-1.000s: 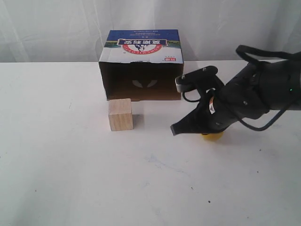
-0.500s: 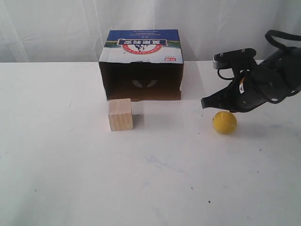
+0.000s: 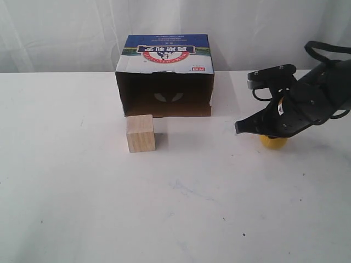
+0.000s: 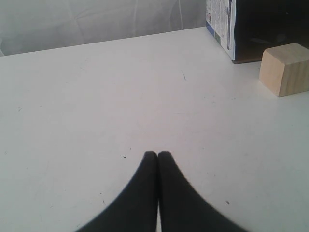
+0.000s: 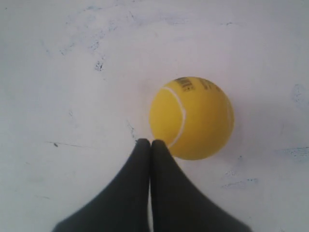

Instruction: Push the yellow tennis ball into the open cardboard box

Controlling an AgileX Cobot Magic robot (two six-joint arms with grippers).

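Right claw pressed together, tips just beside yellow tennis ball; left claw together too

There is one ball, yellow. There is one box, cardboard, open on one side, with two pale oval cutouts showing in its dark back wall. There is one wooden cube. One white desk carries all three. There are two tools, the right tool and the left tool, each with two dark fingers. The exterior view shows one arm, the right.
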